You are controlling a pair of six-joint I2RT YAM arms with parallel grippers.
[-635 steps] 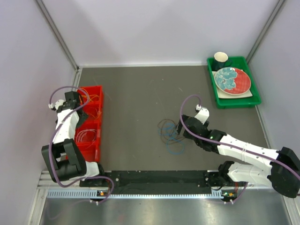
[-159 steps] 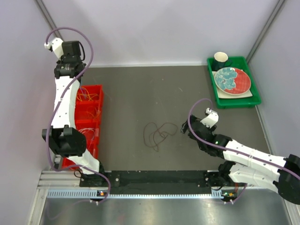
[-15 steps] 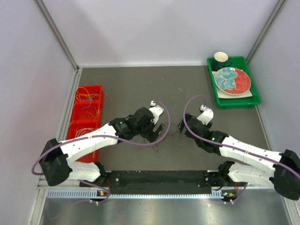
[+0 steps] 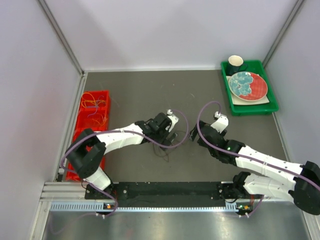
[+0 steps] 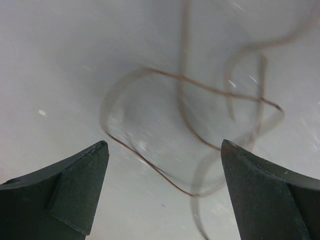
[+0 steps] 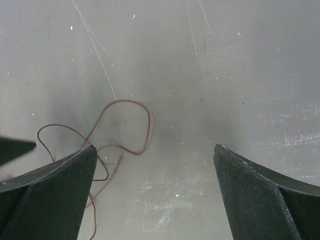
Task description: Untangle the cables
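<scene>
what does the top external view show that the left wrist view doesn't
Only the top external view: the right gripper, the red bin holding more cables at the left, and the green tray with a plate and a cup. Only the left wrist view: the brown cable up close, slightly blurred, its loops crossing between the wide-open fingers of the left gripper. Both: that cable lying on the table at the left gripper.

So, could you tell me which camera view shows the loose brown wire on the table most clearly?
The right wrist view: the brown wire is sharp there, its loops easy to trace. The left wrist view shows it closer but blurred. The top external view shows only a small dark bit beside the left arm.
</scene>
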